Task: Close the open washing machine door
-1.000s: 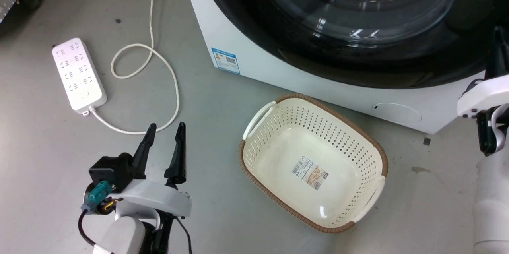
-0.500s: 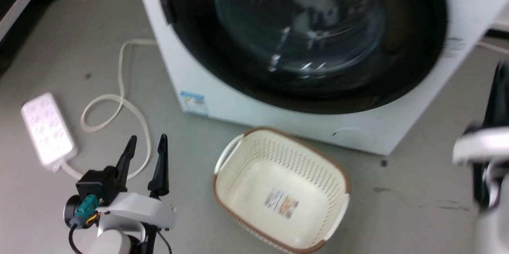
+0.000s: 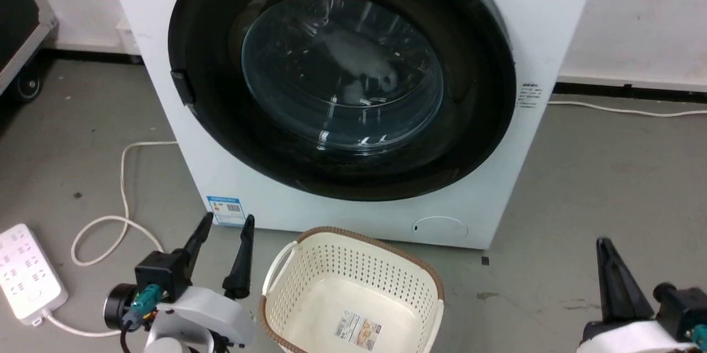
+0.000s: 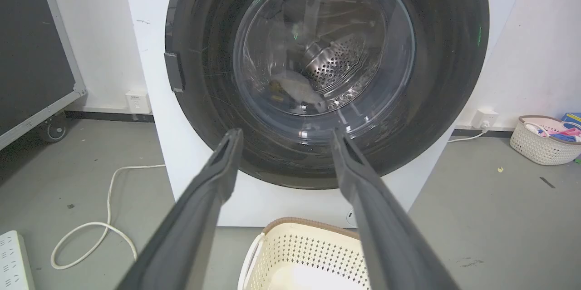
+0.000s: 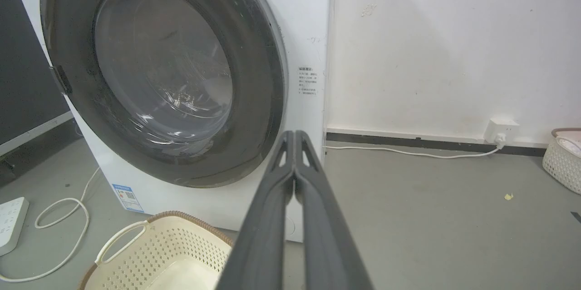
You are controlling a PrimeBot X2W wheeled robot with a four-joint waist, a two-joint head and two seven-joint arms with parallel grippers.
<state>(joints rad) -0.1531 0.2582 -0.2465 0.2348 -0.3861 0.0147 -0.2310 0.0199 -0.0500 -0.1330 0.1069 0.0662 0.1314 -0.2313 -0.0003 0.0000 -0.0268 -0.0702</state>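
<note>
Grey floor point(image 3: 596, 176) under washing machine point(image 3: 530, 27), white wall point(image 3: 640, 10) behind.

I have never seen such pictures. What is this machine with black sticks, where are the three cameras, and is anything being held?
It is a wheeled robot with two arms. One camera sits on its head; the others sit on each wrist, looking along that arm's two dark fingers. The left gripper is open and empty; the right gripper is shut on nothing. Ahead stands the washing machine, its washing machine door lying against the front. On the grey floor are a cream laundry basket and a white power strip with its cord.
</note>
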